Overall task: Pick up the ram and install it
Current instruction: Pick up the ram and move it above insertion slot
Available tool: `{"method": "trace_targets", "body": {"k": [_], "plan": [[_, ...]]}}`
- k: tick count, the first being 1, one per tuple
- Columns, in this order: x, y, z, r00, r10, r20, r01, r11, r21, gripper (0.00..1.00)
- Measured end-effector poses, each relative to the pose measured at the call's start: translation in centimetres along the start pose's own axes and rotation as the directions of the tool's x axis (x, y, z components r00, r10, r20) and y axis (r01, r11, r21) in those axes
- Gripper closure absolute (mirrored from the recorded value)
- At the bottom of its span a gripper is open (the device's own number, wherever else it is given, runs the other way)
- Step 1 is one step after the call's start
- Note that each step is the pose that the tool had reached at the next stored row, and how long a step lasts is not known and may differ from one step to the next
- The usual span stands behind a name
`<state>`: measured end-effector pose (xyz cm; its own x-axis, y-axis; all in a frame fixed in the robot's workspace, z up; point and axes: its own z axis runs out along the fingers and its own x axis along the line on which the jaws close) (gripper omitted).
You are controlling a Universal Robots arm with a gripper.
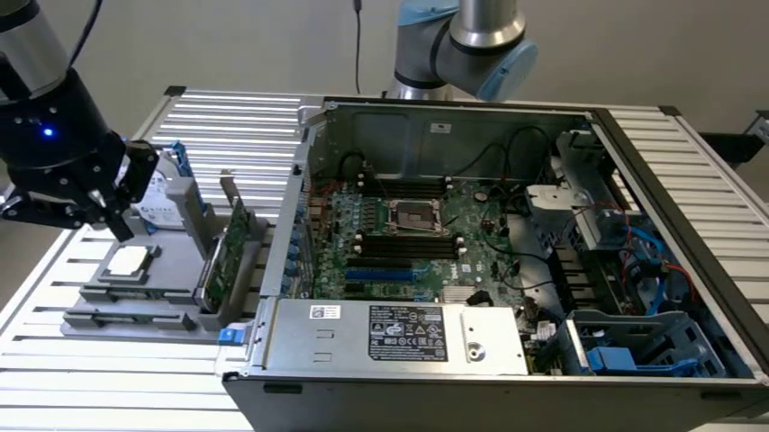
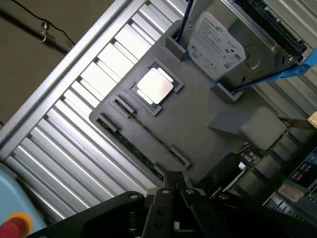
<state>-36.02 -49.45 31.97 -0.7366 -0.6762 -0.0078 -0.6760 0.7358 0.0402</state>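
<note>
Exterior view: gripper (image 1: 117, 223) closed, holding nothing, hovering over gray tray (image 1: 171, 259) at exterior view's left of computer case (image 1: 481, 135). Ram (image 2: 132, 147) sits edge-up in tray's near slot, apart from gripper.

An open computer case (image 1: 447, 118) with a motherboard (image 1: 481, 256) and a power supply (image 1: 397, 331) lies on a slatted table (image 1: 240, 117), and beside it 1 grey tray (image 2: 198, 114) carries 1 processor (image 2: 156, 85), 1 hard drive (image 2: 218, 42) and 1 upright green card (image 1: 229, 256).
</note>
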Motion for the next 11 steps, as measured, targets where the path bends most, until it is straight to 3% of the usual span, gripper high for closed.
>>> {"method": "trace_targets", "body": {"k": [5,11], "plan": [[0.0,0.0,0.2,0.9961,-0.088,-0.0052,0.088,0.9961,0.0009,0.89],[0.0,-0.01,0.43,0.9806,-0.196,-0.0101,0.196,0.9807,0.0002,0.89]]}}
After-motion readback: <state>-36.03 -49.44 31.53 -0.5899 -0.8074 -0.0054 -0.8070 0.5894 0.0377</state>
